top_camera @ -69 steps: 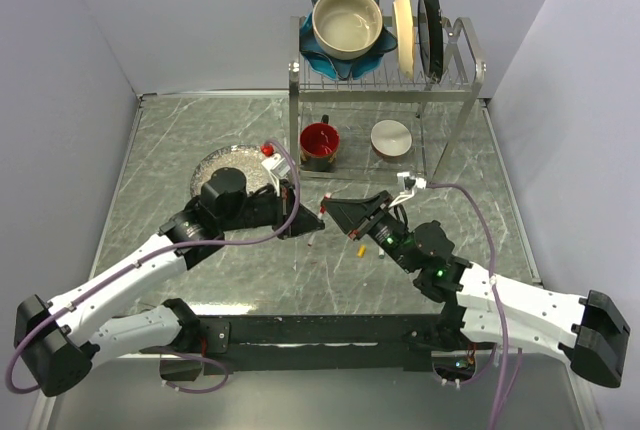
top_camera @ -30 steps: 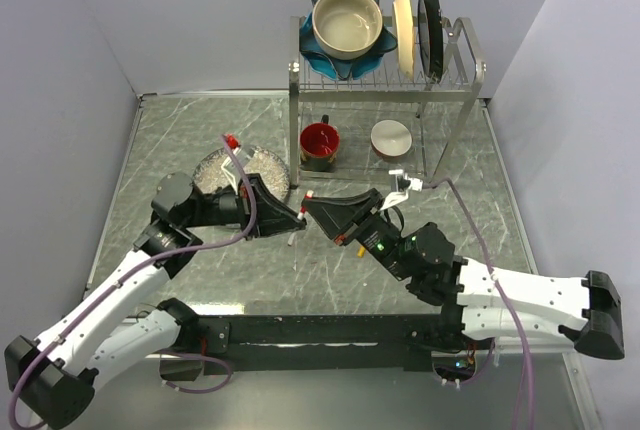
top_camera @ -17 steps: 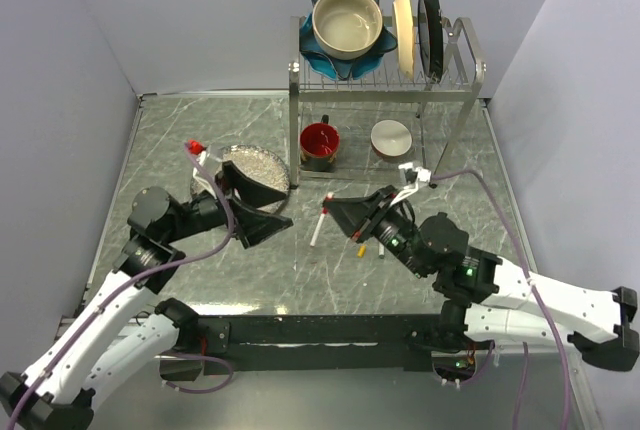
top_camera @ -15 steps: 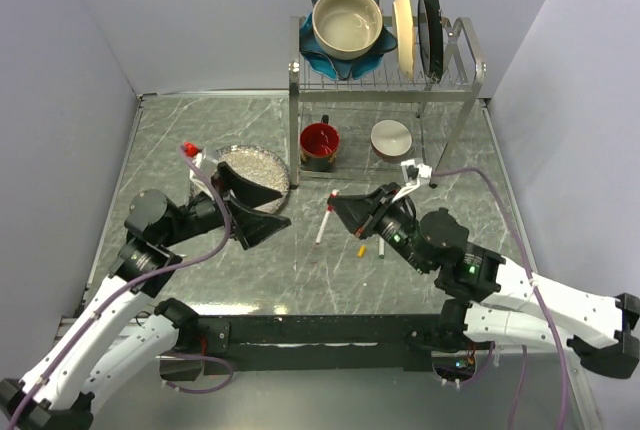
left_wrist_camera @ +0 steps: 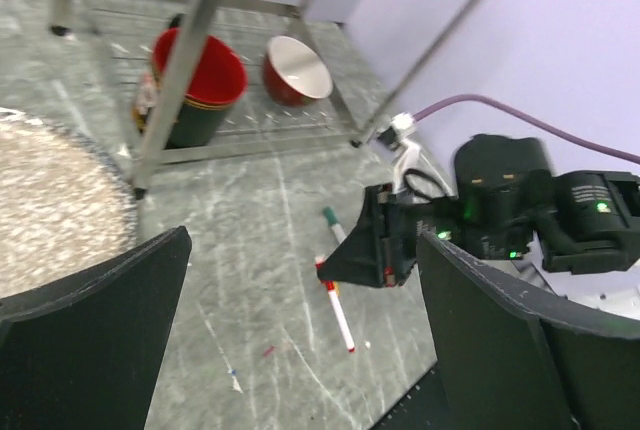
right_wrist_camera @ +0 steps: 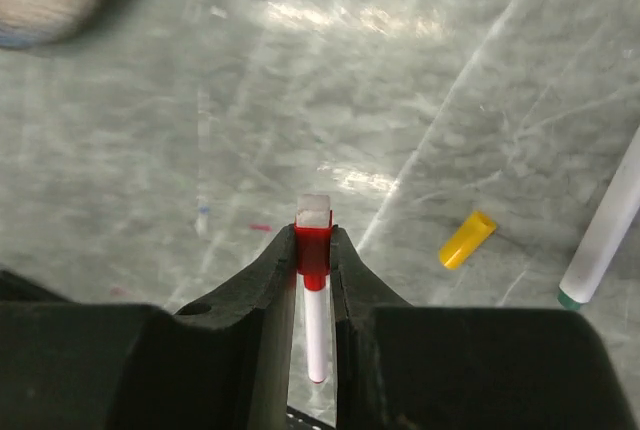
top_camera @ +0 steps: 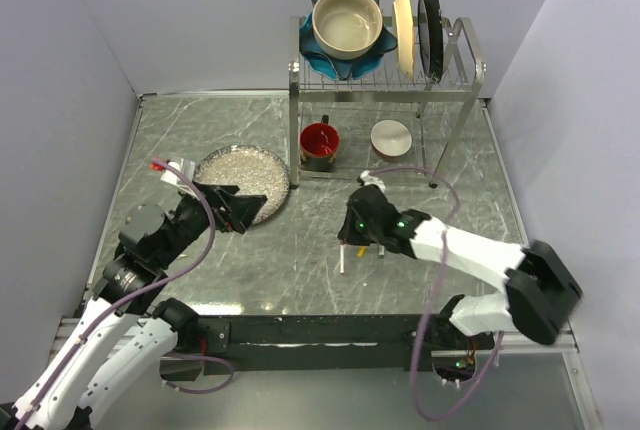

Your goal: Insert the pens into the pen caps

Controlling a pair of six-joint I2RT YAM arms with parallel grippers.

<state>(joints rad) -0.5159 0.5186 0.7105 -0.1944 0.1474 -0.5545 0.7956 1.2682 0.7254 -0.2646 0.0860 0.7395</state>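
Top external view: the left gripper point(top_camera: 245, 212) has let go and drawn back from the middle of the tabletop point(top_camera: 200, 120) toward the left edge. It now hangs over the near rim of the speckled plate point(top_camera: 240, 162) with its fingers spread wide and nothing between them. A second ago it was pressed together and met the right gripper point(top_camera: 348, 235) nose to nose at mid-table. The right gripper has since swung down and toward the near edge. It is pinched on the red pen point(top_camera: 343, 260), which it carries alone, the white barrel hanging below the fingers just above or on the tabletop; which of the two cannot be told. The right wrist view shows the jaws clamped on the red cap point(right_wrist_camera: 312, 242) at the top of that barrel. The cap appears seated, though how fully it is pushed home is not visible. In my judgement the release marks the red pair as joined, with only its setting-down outstanding. The yellow cap point(right_wrist_camera: 467, 239) lies loose on the tabletop just beside the right gripper, and the green-ended pen point(right_wrist_camera: 603, 235) lies near it toward the right edge. Both are untouched, so most of the task remains.
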